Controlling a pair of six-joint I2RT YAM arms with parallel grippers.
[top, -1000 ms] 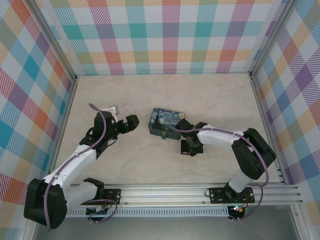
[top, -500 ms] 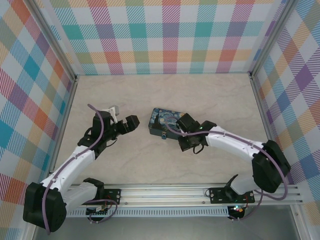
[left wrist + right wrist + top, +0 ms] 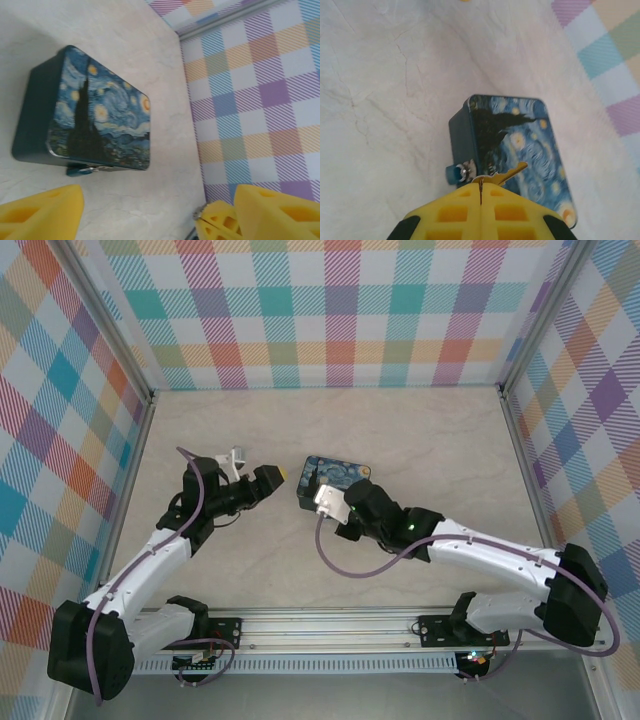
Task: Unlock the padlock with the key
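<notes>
Right gripper [image 3: 481,192] pinches thin brassy metal key [image 3: 509,174] beside tiny blue-bodied padlock [image 3: 454,174].
Left gripper [image 3: 155,206] hangs spread near starry-night painted tin [image 3: 95,117].

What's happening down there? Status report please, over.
Right tool shut on the key, close to the padlock. Left tool open, empty. Padlock on the tin side, nothing in the way.

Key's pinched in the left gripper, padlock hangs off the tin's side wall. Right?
Wrong gripper. The right wrist view shows the key pinched in the right gripper, fingers shut on it. The left gripper is open with nothing between its fingers. The rest holds: the padlock hangs off the tin's side wall.
</notes>
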